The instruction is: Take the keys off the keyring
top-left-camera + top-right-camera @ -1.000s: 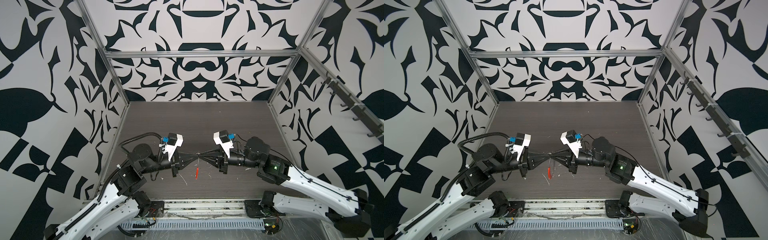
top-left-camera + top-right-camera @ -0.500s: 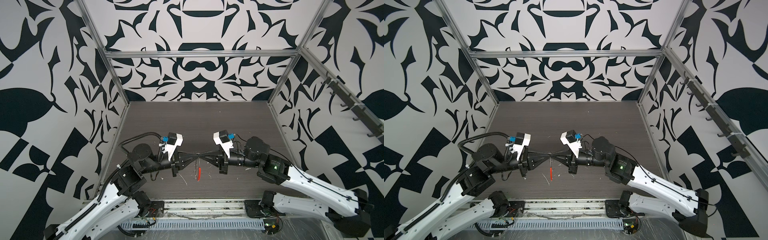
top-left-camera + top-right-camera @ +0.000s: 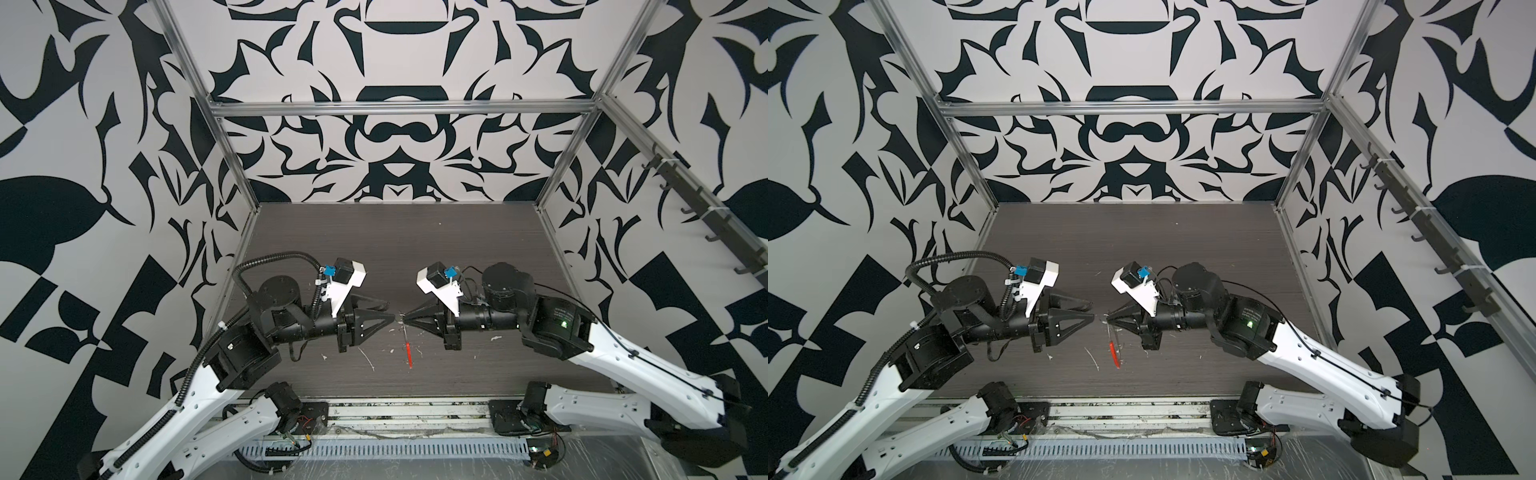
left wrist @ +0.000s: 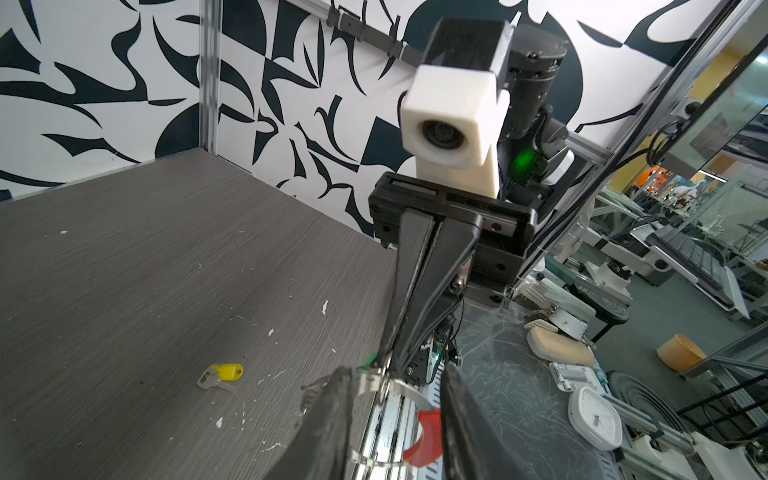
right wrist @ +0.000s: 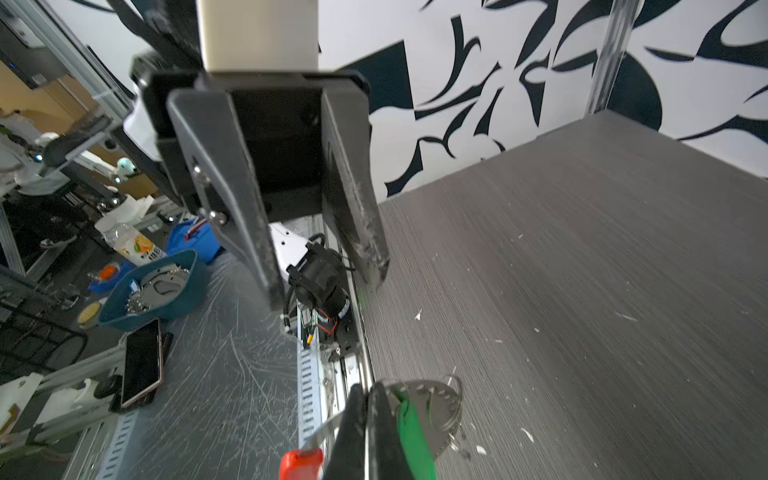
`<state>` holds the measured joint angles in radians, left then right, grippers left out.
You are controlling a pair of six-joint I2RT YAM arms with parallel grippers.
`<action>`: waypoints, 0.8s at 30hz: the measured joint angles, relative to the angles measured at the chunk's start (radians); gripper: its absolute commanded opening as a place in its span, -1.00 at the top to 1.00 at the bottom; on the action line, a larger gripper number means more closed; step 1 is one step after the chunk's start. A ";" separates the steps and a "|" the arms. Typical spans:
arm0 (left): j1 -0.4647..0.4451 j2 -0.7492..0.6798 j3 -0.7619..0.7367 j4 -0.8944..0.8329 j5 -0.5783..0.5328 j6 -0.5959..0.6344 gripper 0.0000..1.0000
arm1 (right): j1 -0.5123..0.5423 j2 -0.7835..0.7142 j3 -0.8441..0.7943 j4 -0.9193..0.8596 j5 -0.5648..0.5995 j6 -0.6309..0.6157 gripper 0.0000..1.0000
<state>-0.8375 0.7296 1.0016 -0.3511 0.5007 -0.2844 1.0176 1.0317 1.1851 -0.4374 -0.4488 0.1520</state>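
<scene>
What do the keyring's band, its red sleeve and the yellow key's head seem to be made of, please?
Keyring band: thin metal, silvery with bright reflections. Red sleeve: probably plastic, smooth, opaque, faintly glossy. Yellow key head: probably a plastic cover, even satin colour; the blade beside it looks like silvery metal.

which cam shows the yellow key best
The left wrist view: the silver key with a yellow plastic head lies unobstructed on the grey table. I cannot find it in the top or right wrist views.
</scene>
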 measured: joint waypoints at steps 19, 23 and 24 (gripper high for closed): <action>0.000 0.178 0.111 -0.226 0.089 0.072 0.60 | -0.002 0.078 0.091 -0.188 -0.030 -0.032 1.00; 0.000 0.178 0.111 -0.240 0.092 0.072 0.63 | -0.002 0.078 0.093 -0.190 -0.029 -0.032 1.00; 0.000 0.178 0.111 -0.243 0.092 0.073 0.64 | -0.002 0.078 0.094 -0.190 -0.029 -0.032 1.00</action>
<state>-0.8375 0.9077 1.1126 -0.5938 0.5930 -0.2111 1.0157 1.1095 1.2789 -0.6277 -0.4778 0.1200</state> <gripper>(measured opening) 0.188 0.043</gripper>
